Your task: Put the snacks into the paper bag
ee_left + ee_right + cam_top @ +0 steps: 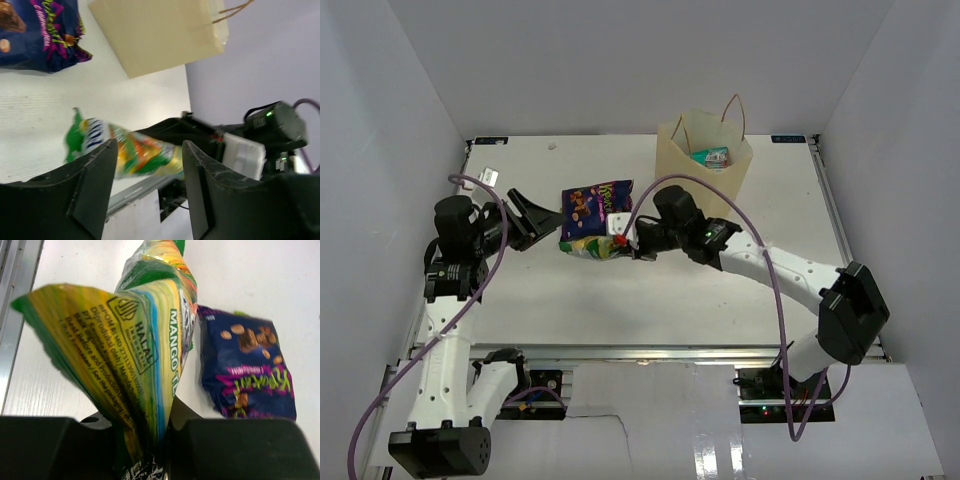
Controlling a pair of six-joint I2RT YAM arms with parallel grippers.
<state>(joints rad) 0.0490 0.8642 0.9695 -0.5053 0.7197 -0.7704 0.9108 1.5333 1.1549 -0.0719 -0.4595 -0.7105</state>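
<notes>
While the right gripper [623,243] is clamping 1 end of the green-yellow packet [584,247], its 2 fingers [50,445] are pressing almost together with only the crinkled foil between them. The right wrist view is showing this close up: the packet [135,355] is rising out of the narrow gap and its printed back is facing the camera. I cannot tell whether its far end is resting on the table [570,310] or hanging just above it.

The left gripper [535,222] is pointing toward the same packet from the other side. Its jaws are standing well apart and gripping nothing. In the left wrist view the packet [130,150] is showing beyond the gap between the 2 dark fingers [92,187], not between them.

A purple packet [596,203] is lying flat on the table just beyond the green-yellow one, their edges meeting or nearly meeting.

The paper bag [705,170] is standing upright near the far edge of the table, apart from both grippers, with its twine handles [735,108] sticking up. A teal packet [712,157] is sitting inside its open mouth.
</notes>
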